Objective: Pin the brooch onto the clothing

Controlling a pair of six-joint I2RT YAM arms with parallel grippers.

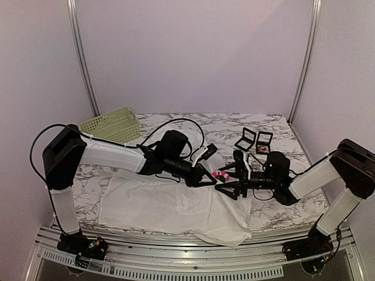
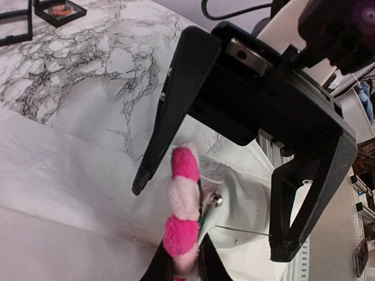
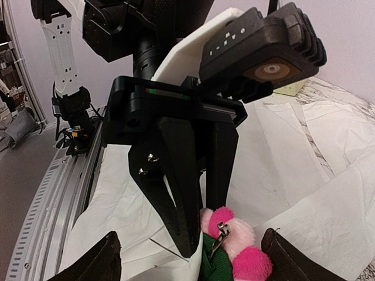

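The brooch [image 2: 183,211], a fluffy ring of hot pink and pale pink with a green backing [image 3: 214,266], is pinched edge-on between the fingers of my left gripper [image 2: 184,268], along with a fold of the white shirt [image 2: 70,193]. Its clasp [image 2: 215,199] and bare pin needle [image 2: 243,231] stick out toward the front over the cloth. My right gripper [image 3: 190,249] stands open, its fingers either side of the brooch [image 3: 243,249] without touching it. From above, both grippers [image 1: 206,177] [image 1: 229,182] meet over the shirt's [image 1: 164,205] right part.
A green slotted basket [image 1: 111,124] stands at the back left of the marble table [image 1: 193,126]. Two small open black cases [image 1: 246,139] [image 1: 264,141] lie at the back right. The shirt hangs over the front edge by the metal rail [image 1: 193,266].
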